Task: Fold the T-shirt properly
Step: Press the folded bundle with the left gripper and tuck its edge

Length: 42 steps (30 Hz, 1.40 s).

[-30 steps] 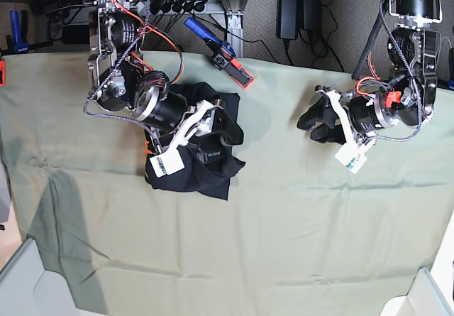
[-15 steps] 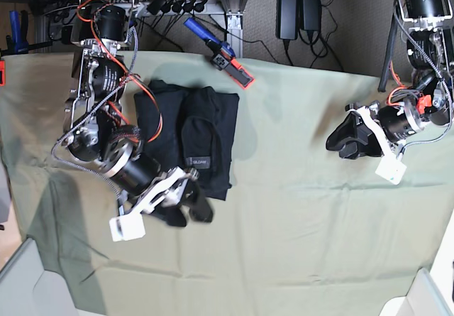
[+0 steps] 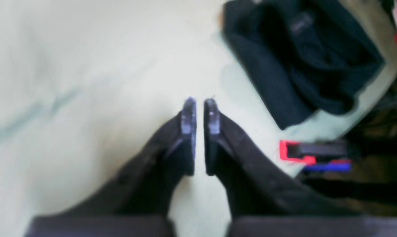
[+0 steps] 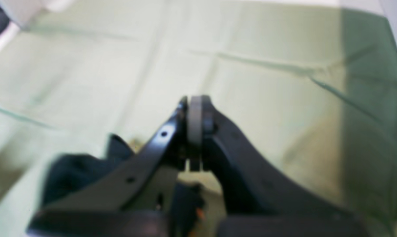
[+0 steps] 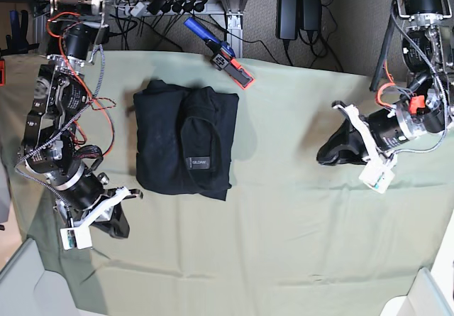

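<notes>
Black T-shirt (image 5: 167, 145) lying as a folded bundle on pale green cloth (image 5: 284, 231), grey label showing.
Left gripper (image 5: 342, 153) nearly closed, right gripper (image 5: 119, 225) closed; both hovering apart from shirt, gripping nothing.

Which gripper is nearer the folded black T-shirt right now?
Right. The right gripper is just off the T-shirt's lower-left side in the base view; the left gripper hangs well off to its right, over the green cloth.
</notes>
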Available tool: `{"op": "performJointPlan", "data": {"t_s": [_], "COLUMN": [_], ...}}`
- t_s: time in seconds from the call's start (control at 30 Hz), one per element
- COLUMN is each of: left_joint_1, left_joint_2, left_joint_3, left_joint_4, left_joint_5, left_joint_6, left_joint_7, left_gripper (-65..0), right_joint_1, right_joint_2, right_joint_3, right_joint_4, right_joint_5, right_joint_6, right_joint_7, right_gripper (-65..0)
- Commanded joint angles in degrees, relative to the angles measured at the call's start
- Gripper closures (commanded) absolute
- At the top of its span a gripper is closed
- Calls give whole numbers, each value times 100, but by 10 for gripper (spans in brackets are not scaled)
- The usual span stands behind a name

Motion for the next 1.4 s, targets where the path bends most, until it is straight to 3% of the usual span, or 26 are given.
{"op": "performJointPlan", "data": {"t_s": [0.0, 0.13, 0.27, 0.43, 0.6, 0.73, 1.0, 1.2, 1.37], "left_joint_1": [-79, -76, -81, -90, -94, -87, -363, -844, -852], "left_joint_2": [-61, 11, 424, 992, 1351, 1412, 1414, 1443, 1425], "left_joint_3": [153, 1110, 2037, 2824, 3110, 3523, 4454, 4489, 4489], "left_joint_4": [345, 1001, 1029, 1029, 1029, 1010, 59, -704, -1108], "left_joint_5": [-37, 487, 1115, 1377, 1268, 1248, 2605, 3023, 3097], "left_joint_6": [-71, -71, -71, -71, -71, -71, -71, -35, -39], "left_joint_7": [-177, -273, -461, -531, -540, -522, -1060, -1187, -1182], "left_gripper": [-13, 0, 0, 0, 0, 0, 0, 0, 0], "right_joint_1": [125, 111, 74, 72, 22, 24, 61, 107, 601], "right_joint_2": [181, 422, 452, 393, 387, 393, 389, 393, 396], "right_joint_3": [26, 63, 315, 527, 525, 527, 520, 463, -48], "right_joint_4": [-39, -625, -1139, -1497, -1650, -1659, -1661, -1661, -2131], "right_joint_5": [37, 37, 55, 66, 87, 74, 63, 17, -643], "right_joint_6": [509, 507, 505, 505, 505, 507, 507, 514, 516], "right_joint_7": [151, 190, 214, 337, 393, 557, 658, 859, 1327], "right_gripper": [0, 0, 0, 0, 0, 0, 0, 0, 0]}}
